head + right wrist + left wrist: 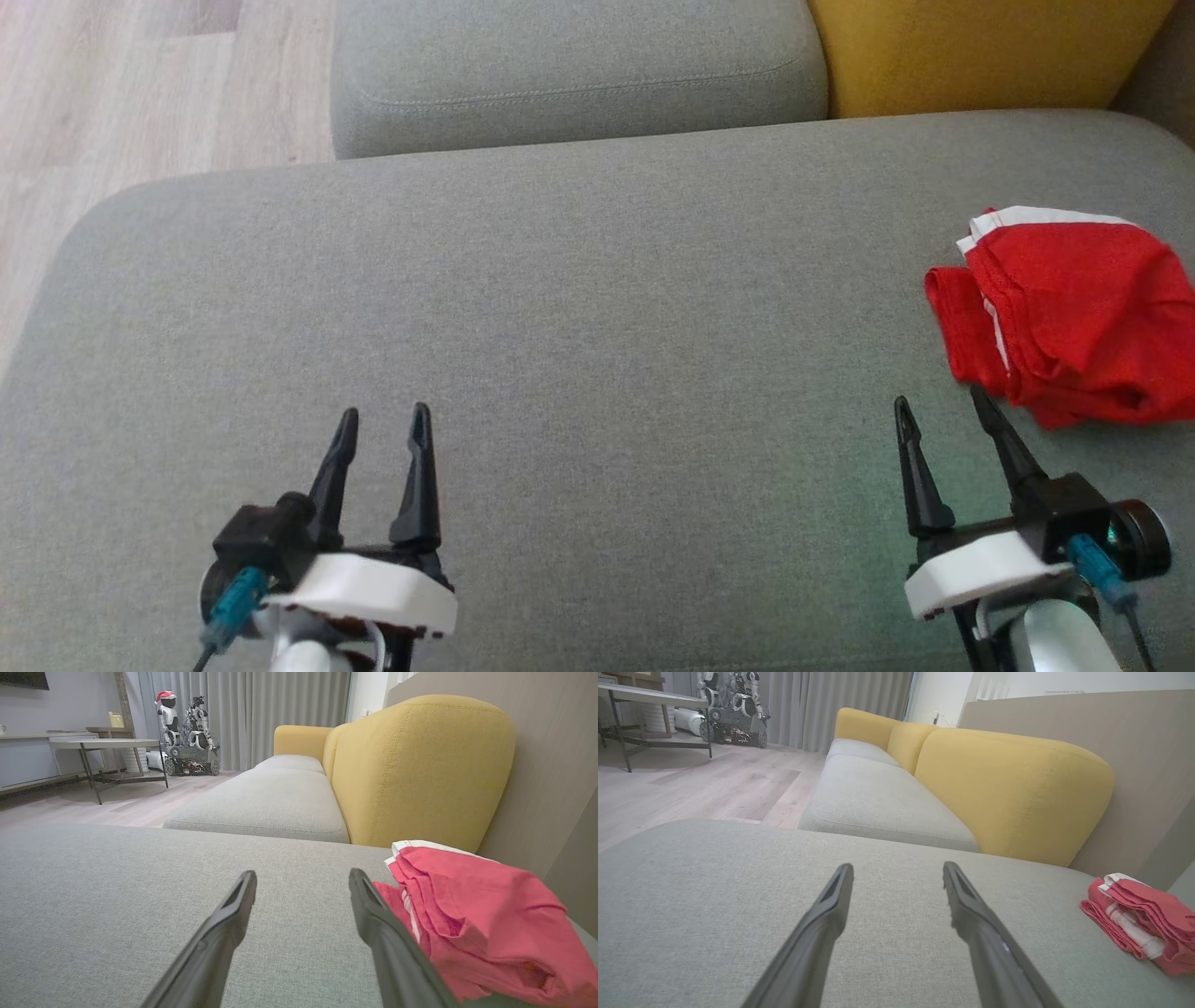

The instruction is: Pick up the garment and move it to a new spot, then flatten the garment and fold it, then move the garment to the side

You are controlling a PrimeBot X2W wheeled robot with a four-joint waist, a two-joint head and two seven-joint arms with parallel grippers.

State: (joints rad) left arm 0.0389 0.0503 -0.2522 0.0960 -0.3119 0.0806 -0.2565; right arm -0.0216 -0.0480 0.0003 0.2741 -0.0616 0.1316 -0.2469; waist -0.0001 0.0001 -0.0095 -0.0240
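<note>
The grey sofa seat (560, 308) carries the red garment (1064, 317) at its far right, in a layered, folded bundle; folding and moving aside look done, little seems left; the left claw (385, 411) and right claw (938, 397) stand apart, holding nothing.

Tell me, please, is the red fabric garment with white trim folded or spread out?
Folded, loosely. The red garment lies in a rumpled stack of layers on the grey sofa cushion.
</note>
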